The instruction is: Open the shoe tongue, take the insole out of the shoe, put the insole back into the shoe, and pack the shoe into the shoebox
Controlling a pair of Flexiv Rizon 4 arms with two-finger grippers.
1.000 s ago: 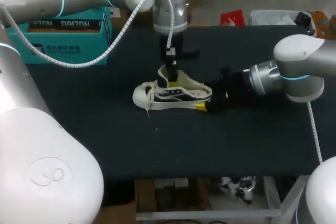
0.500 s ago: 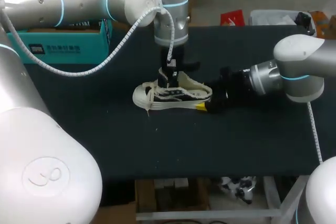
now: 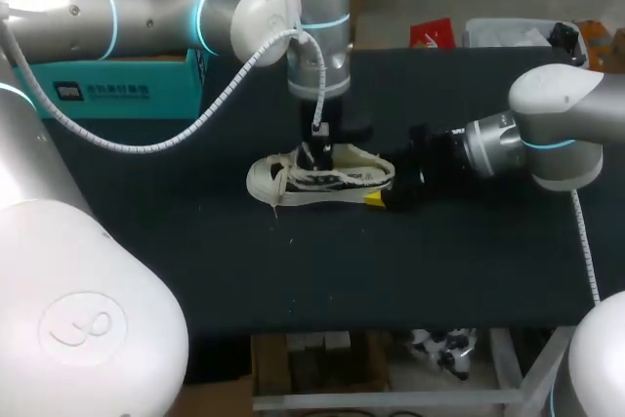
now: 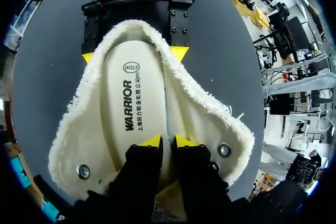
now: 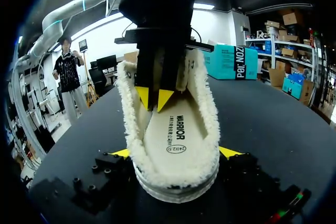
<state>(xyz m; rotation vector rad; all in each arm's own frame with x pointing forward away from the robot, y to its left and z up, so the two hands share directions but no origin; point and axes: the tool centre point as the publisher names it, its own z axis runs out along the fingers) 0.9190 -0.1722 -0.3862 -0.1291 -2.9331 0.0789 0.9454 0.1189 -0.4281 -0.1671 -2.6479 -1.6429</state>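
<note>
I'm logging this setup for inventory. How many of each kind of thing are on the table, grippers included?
shoe: 1
insole: 1
shoebox: 1
grippers: 2, the left gripper and the right gripper
Total: 5

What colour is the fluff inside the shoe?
The shoe's fluff is cream-white; left wrist view shows best.

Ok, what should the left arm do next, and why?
Probably ease the left gripper down to pinch the insole. The insole lies flat inside the shoe, right under that gripper, and the right gripper holds the shoe steady.
</note>
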